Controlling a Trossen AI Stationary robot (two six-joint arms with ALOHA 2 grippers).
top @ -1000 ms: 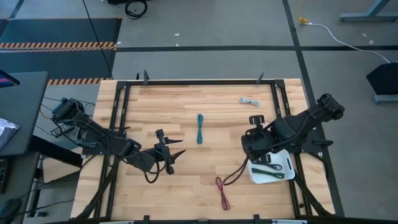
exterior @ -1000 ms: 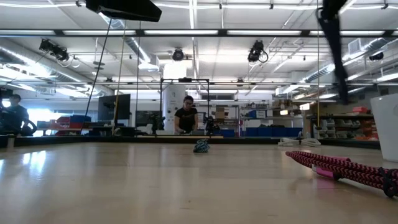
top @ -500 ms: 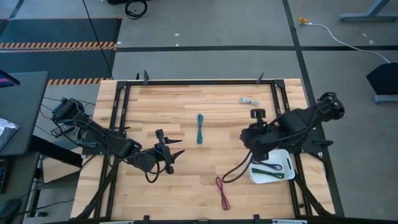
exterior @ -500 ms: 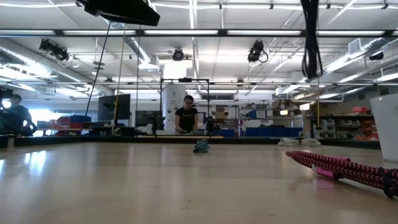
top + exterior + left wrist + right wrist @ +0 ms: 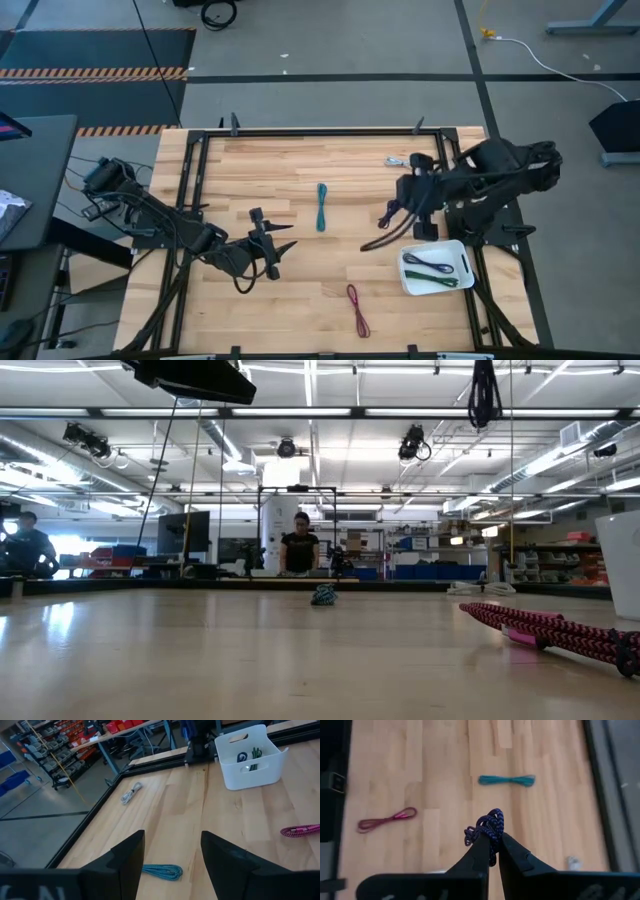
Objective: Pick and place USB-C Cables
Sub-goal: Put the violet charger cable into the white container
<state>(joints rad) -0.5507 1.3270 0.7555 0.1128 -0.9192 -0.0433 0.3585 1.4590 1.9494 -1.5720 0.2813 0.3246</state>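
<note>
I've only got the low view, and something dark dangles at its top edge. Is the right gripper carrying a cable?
Observer: Yes. Its wrist view shows the right gripper shut on a blue cable.
Operator: Is it above the bin?
Observer: No. Seen from above, it hangs over bare wood beside the white bin, on the side toward the teal cable.
Operator: What's in the bin?
Observer: Two cables, a purple cable and a green cable.
</note>
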